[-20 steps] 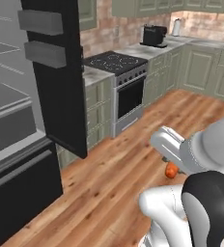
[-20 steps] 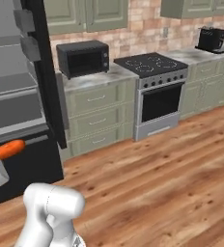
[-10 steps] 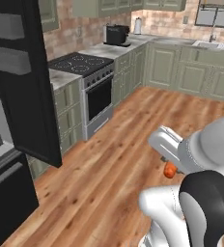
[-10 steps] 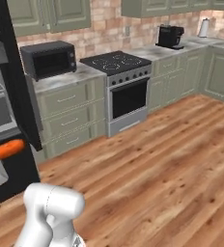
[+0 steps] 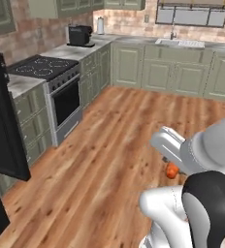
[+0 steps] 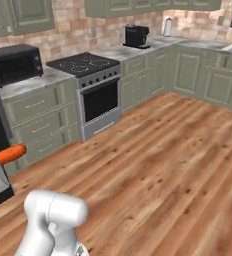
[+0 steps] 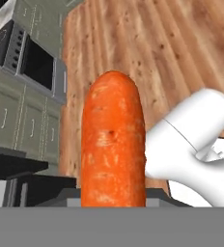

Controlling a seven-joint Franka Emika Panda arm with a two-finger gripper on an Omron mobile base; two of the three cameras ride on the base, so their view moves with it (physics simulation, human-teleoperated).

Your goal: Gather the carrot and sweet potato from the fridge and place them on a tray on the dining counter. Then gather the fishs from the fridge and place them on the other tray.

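Swinging away from the fridge [image 5: 3,131], the base now faces the stove [image 6: 90,85]. Its hand [image 7: 113,200] stays clamped on the carrot [image 7: 113,149], carried above the floor; a sharp turn could shake it loose.

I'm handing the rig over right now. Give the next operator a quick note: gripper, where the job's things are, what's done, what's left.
Gripper: shut on the carrot, which sticks out ahead of the hand, over the wood floor.
Fridge: black door edge at the left; base faces the stove and green cabinets.
Done: carrot picked up.
Left: set the carrot on a tray on the dining counter, then fetch the sweet potato and both fish. None of these are in sight now.
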